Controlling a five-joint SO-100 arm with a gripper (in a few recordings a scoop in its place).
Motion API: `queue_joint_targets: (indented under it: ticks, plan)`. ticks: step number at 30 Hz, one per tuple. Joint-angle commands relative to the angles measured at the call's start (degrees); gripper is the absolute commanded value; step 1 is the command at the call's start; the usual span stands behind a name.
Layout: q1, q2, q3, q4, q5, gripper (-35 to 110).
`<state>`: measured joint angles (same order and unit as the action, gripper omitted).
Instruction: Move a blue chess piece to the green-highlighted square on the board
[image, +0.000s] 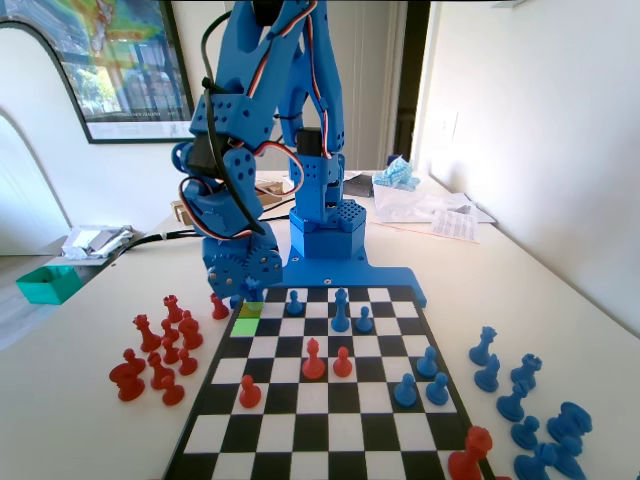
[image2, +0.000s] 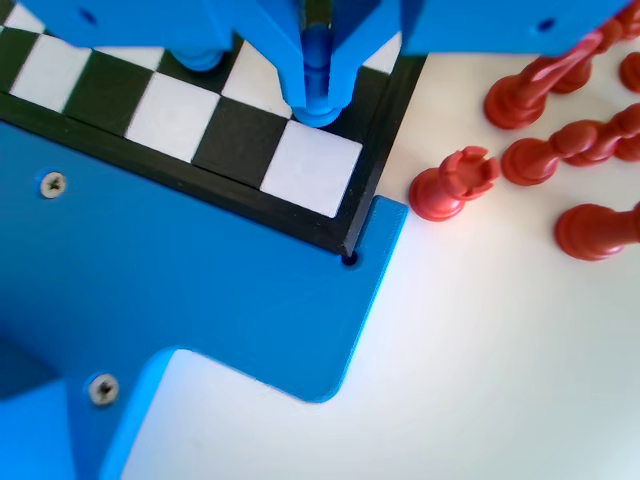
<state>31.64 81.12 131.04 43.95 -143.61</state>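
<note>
My gripper (image: 242, 292) is low over the far left corner of the board (image: 330, 440). In the wrist view its jaws (image2: 316, 70) are shut on a small blue chess piece (image2: 318, 98), a pawn held upright. The pawn's base is over a black square, one square in from the white corner square (image2: 310, 165). I cannot tell whether the base touches the board (image2: 100, 90). The green-highlighted square (image: 247, 325) lies bare just in front of the gripper in the fixed view. A dull yellowish square (image: 251, 309) sits between it and the gripper.
Red pieces (image: 160, 355) stand off the board's left side and close beside the gripper (image2: 455, 185). Spare blue pieces (image: 525, 400) crowd the right side. Blue pawns (image: 295, 301) and a taller blue piece (image: 341, 308) stand near the far rows. Red pawns (image: 314, 360) hold mid-board.
</note>
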Motion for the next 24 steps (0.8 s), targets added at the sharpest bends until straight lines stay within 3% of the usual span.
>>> queue_joint_targets:
  ticks: [1,10,24]
  plan:
    - [0.88,1.76,-3.08,3.60,-0.70,1]
    - [-0.62,1.85,-16.44,19.07,4.31,1]
    - [-2.37,-4.22,-20.13,14.24,14.41,1]
